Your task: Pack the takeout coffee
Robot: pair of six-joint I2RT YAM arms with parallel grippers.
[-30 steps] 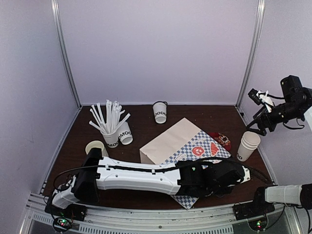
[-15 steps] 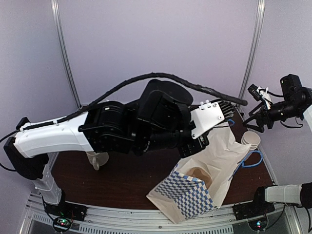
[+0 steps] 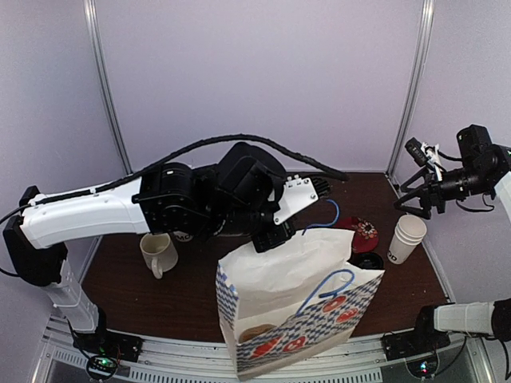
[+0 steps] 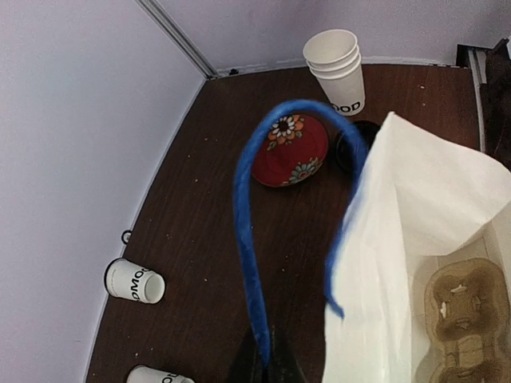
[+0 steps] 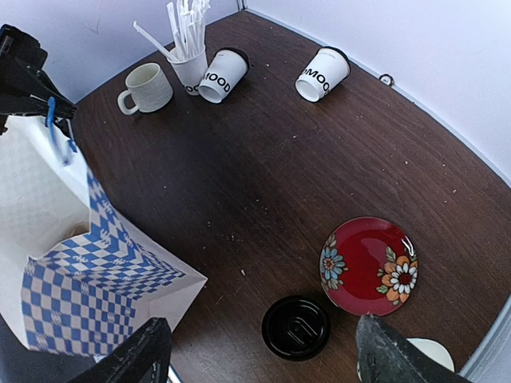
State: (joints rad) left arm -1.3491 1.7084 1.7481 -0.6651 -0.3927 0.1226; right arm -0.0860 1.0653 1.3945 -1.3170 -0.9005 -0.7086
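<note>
This is a robotics lab test cell rather than a working café. Plain pale panel walls (image 3: 263, 80) framed by aluminium posts (image 3: 104, 88) box in a small dark wooden counter (image 3: 192, 299), and a robot arm (image 3: 88, 211) rises from a metal rail (image 3: 160, 351) at its near edge. The only furnishings are café items, including stacked paper cups (image 3: 407, 238), a mug (image 3: 157, 251) and a checked paper bag (image 3: 295, 279).

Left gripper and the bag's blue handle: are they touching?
Touching. The left wrist view shows the blue handle running down into the shut left gripper, pinched there.
</note>
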